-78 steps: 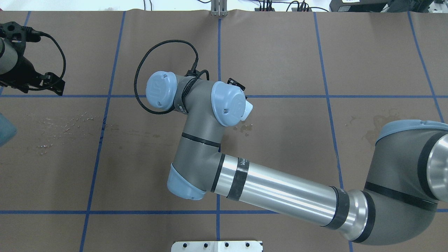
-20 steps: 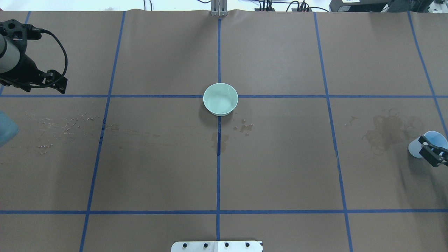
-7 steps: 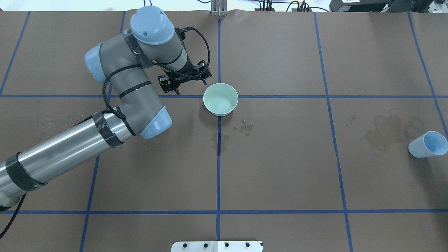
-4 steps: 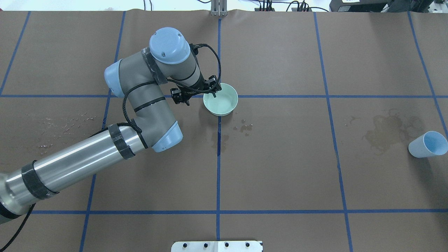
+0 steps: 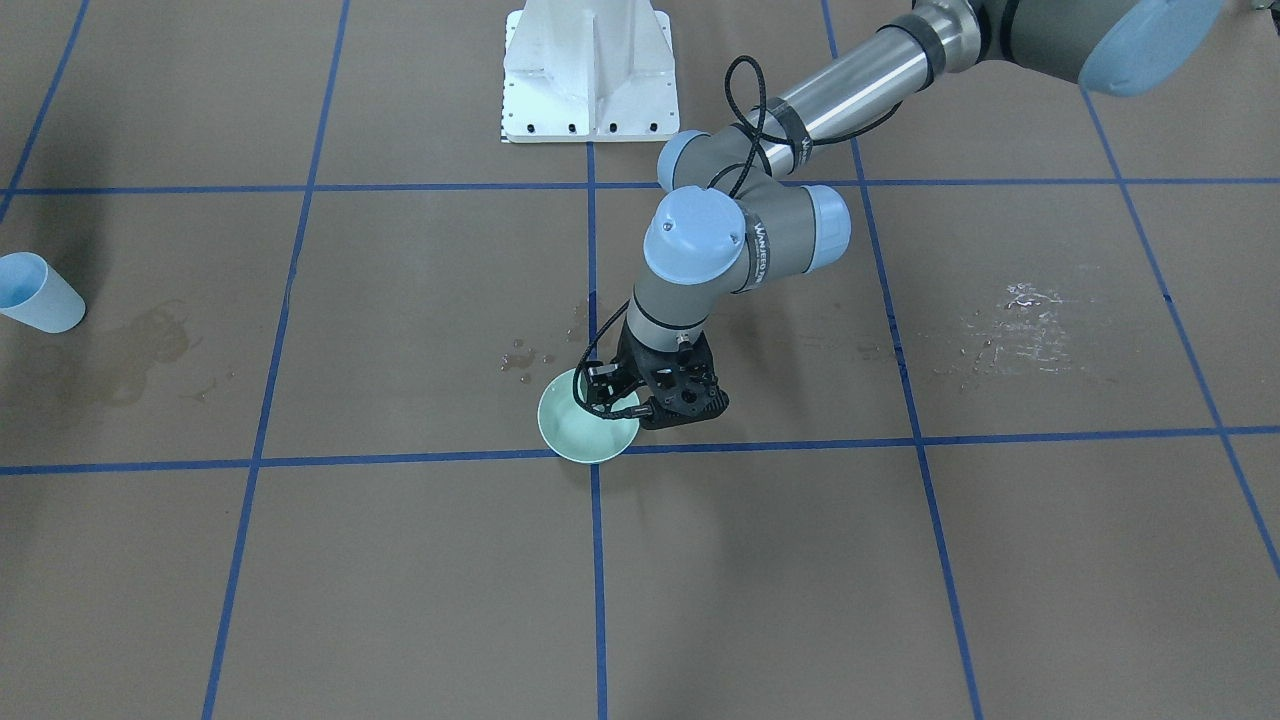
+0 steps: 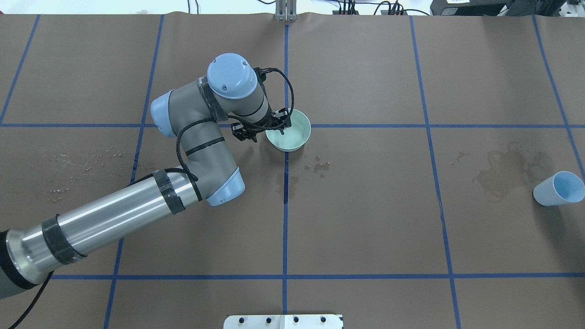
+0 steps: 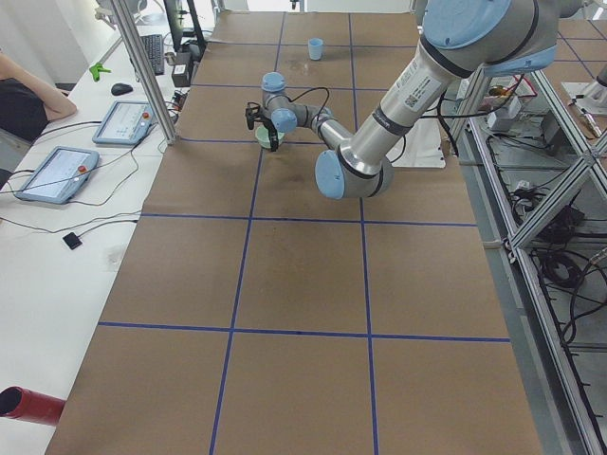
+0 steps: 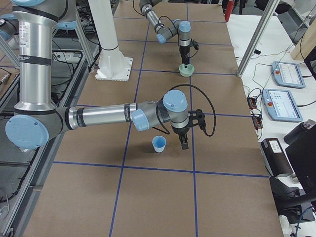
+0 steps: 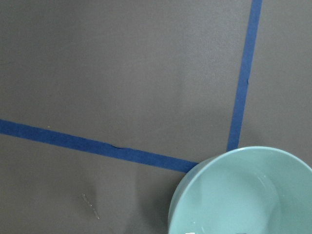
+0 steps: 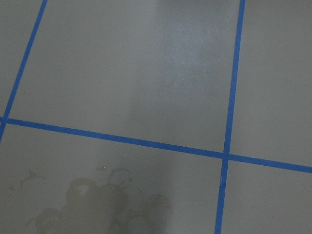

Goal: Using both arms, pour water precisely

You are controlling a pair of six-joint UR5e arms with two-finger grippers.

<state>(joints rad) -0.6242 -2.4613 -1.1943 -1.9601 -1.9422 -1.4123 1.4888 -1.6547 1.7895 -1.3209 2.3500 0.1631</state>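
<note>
Left gripper (image 6: 266,132) spread, straddling the mint bowl's (image 6: 299,144) rim; water (image 6: 295,131) pools shallowly inside, just beside it. Right gripper (image 8: 183,142) near blue cup (image 8: 158,144), wide open

Brown table (image 6: 365,219) carries a green bowl (image 6: 295,137), blue cup (image 6: 558,188) and water droplets (image 6: 321,165).
</note>
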